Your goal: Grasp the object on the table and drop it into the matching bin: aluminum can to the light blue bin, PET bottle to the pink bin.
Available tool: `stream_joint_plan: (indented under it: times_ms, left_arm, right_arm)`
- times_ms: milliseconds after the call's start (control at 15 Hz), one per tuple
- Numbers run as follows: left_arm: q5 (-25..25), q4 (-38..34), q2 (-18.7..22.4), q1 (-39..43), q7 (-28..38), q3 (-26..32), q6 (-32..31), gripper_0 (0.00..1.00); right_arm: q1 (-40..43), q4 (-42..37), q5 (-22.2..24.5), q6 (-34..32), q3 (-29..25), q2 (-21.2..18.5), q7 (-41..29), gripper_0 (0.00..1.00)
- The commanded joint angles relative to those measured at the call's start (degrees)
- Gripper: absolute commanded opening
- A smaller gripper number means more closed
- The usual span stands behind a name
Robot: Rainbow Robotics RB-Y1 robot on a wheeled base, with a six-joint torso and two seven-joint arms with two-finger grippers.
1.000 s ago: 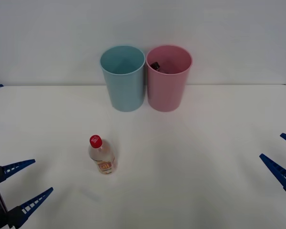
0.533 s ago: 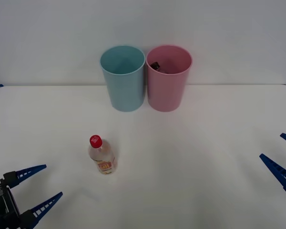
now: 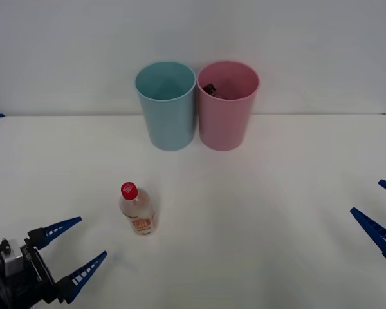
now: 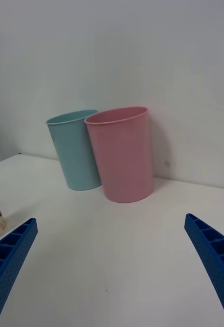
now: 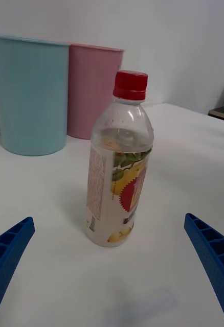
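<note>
Front view: the PET bottle [image 3: 137, 210] stands upright on the white table [image 3: 257, 212], red cap up, left of centre. From it the light blue bin [image 3: 166, 105] lies at about one o'clock and the pink bin [image 3: 227, 105] a little further round toward two; the two bins touch side by side at the table's back edge, with something dark in the pink one. The left gripper [image 3: 76, 253] sits at roughly eight o'clock from the bottle, fingers spread wide and aimed toward it, probably so they can pass either side of it. The right gripper [image 3: 377, 209] waits at the right edge, also spread.

Right wrist view: both bins stand ahead between that gripper's parted fingers; the bottle's side shows at the frame edge. Parked here, it seems to leave the job to the nearer arm.

Left wrist view: the bottle stands centred between the left gripper's open fingers [image 5: 7, 253], near but untouched, its yellow-and-red label facing the camera.

Against the earlier front pictures, the left gripper has advanced toward the bottle; the bottle, bins and right gripper have not moved.
</note>
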Motion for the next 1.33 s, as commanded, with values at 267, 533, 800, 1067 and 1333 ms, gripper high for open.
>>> stream_joint_plan:
  times_ms: [267,533,800,1067,1333]
  left_arm:
    - [-3.5,0.0,-5.2,-1.8,-1.0,-0.1,1.1,1.0]
    - [-4.2,0.0,-6.4,-2.6,-1.6,-2.0,3.0,1.0]
    - [-5.5,1.0,-6.7,-4.8,-2.1,-2.9,4.7,1.0]
    - [-5.6,5.6,-6.9,-8.6,-3.6,-3.7,5.0,1.0]
    - [-6.0,8.4,-7.9,-11.4,-4.1,-4.7,5.1,1.0]
  right_arm:
    - [0.0,0.0,0.0,0.0,0.0,0.0,0.0,1.0]
    - [0.0,0.0,0.0,0.0,0.0,0.0,0.0,1.0]
    - [0.0,0.0,0.0,0.0,0.0,0.0,0.0,1.0]
    - [0.0,0.0,0.0,0.0,0.0,0.0,0.0,1.0]
    - [0.0,0.0,0.0,0.0,0.0,0.0,0.0,1.0]
